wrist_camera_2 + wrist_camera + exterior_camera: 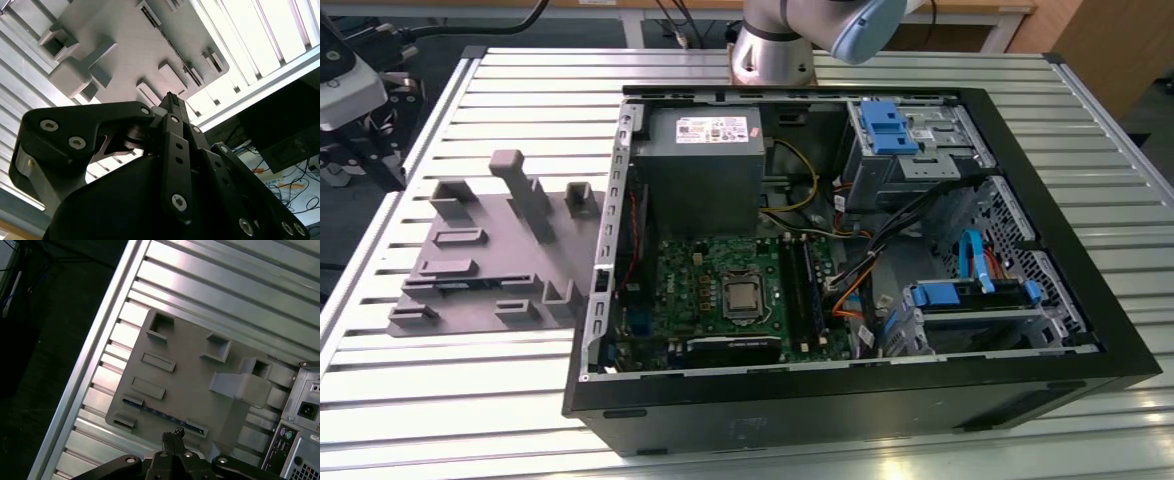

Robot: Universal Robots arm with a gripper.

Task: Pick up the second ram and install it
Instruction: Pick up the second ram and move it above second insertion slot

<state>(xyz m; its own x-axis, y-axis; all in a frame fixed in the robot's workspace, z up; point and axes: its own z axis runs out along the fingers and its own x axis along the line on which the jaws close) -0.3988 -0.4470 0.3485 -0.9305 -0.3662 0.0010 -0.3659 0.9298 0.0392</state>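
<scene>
Hand [173, 436] points down at the grey tray [190, 370], fingertips pressed together with nothing between them. Second ram [161, 413] sits in a slot near one tray edge, well below the fingertips; there is no contact. Tray rests on the slatted surface [440, 400], at the exterior view's left of the open computer case [854, 410].

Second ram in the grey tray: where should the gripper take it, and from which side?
Grip the second ram mid-length across its thin flat faces, coming from above. It appears to stand on edge in the grey tray with its ends seated, leaving only the middle of its upper edge free.
</scene>
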